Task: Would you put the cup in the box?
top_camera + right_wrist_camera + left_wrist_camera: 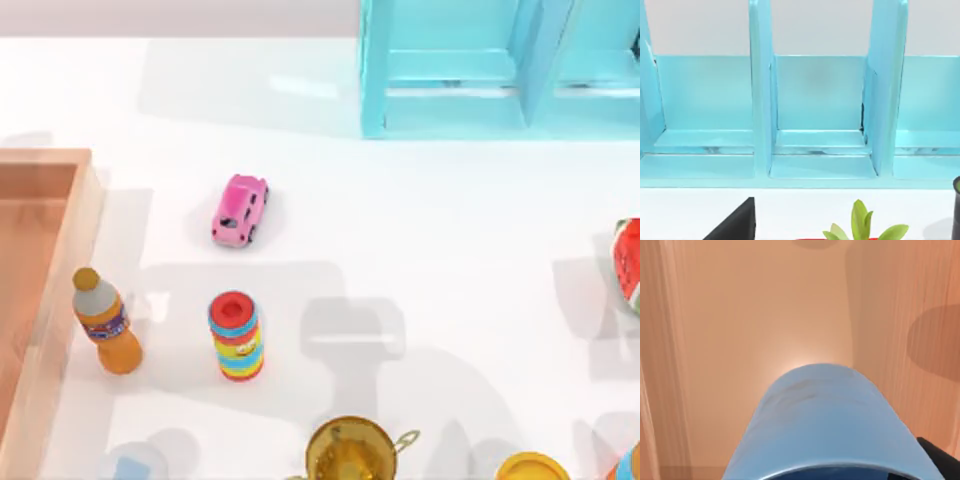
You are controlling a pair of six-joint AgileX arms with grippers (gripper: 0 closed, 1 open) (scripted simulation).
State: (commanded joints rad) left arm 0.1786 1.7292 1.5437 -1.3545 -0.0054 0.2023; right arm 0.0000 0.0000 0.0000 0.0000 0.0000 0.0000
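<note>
Rendered tabletop (pixel 420 220), perhaps playroom-like

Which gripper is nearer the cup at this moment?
Left. In the left wrist view the cup sits right at that gripper, over the box interior. The right wrist view faces the turquoise shelf unit, away from the cup.

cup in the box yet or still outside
Over the box interior: the left wrist view has the cup against the box floor and walls. Held, not resting.

Matte black finger tips (pixel 735 222), plain and unmarked
</note>
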